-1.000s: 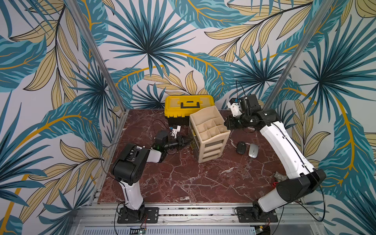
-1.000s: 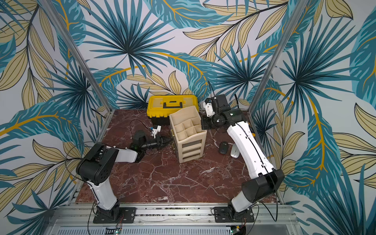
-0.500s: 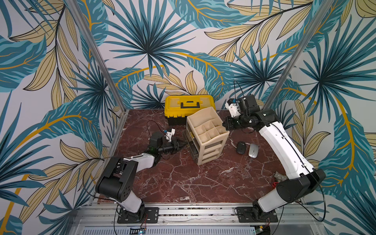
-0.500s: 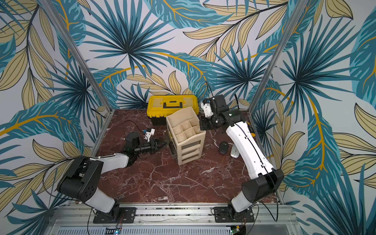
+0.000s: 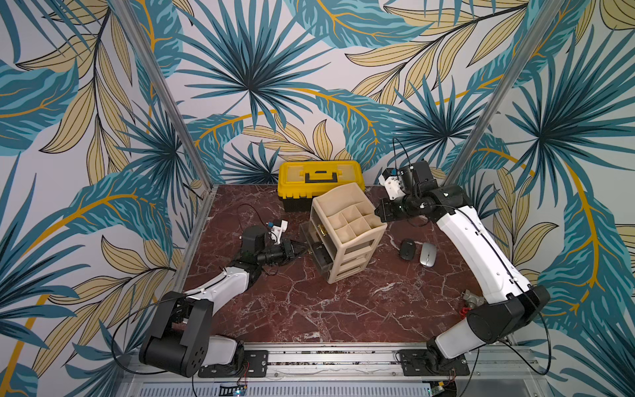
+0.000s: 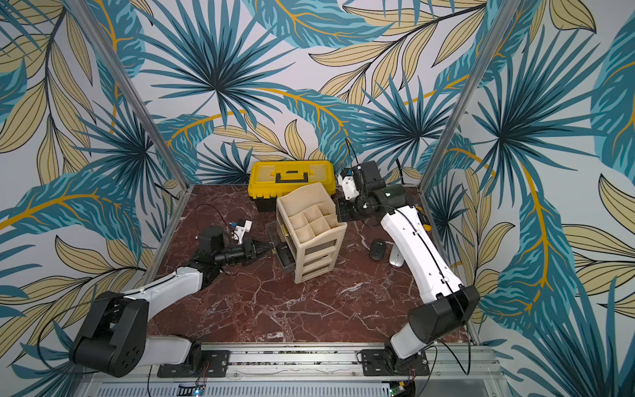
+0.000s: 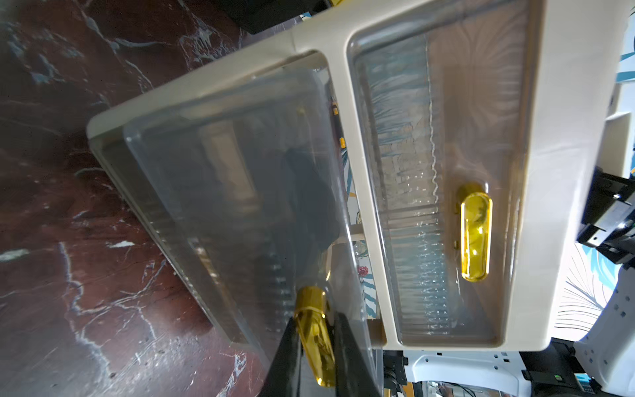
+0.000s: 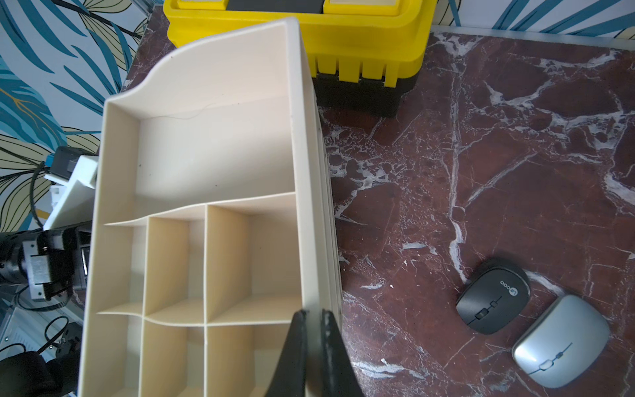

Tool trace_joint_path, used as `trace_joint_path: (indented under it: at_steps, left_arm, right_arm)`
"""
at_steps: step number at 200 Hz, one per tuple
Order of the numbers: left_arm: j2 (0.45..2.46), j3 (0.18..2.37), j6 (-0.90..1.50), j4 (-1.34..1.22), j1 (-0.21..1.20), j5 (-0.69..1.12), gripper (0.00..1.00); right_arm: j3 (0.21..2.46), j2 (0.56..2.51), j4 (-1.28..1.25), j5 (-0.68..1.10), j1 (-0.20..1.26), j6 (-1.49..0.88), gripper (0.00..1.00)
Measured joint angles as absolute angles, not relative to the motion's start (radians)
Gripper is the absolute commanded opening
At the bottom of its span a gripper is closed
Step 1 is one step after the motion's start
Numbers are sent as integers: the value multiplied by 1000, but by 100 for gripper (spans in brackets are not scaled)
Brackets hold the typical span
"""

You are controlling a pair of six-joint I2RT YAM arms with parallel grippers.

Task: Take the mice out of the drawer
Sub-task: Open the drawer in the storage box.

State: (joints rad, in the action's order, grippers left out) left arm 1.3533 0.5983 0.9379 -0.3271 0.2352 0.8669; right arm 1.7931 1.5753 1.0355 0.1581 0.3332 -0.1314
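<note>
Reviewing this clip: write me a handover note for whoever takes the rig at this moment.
Left gripper: shut on the gold handle of a clear drawer, partly pulled out.
Right gripper: shut on the wall of the organizer, steadying it.
Done: black mouse and silver mouse lie on the table beside it.
Left: a dark shape, probably another mouse, sits in that drawer; lift it out.
</note>
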Motion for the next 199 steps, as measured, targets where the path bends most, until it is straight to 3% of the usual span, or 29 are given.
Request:
trace_joint_path:
  at_steps: [199]
  left_arm:
    - [1374, 556, 946, -407, 229, 933, 0]
  right_arm:
    - [1913, 1602, 1161, 85, 347, -96, 0]
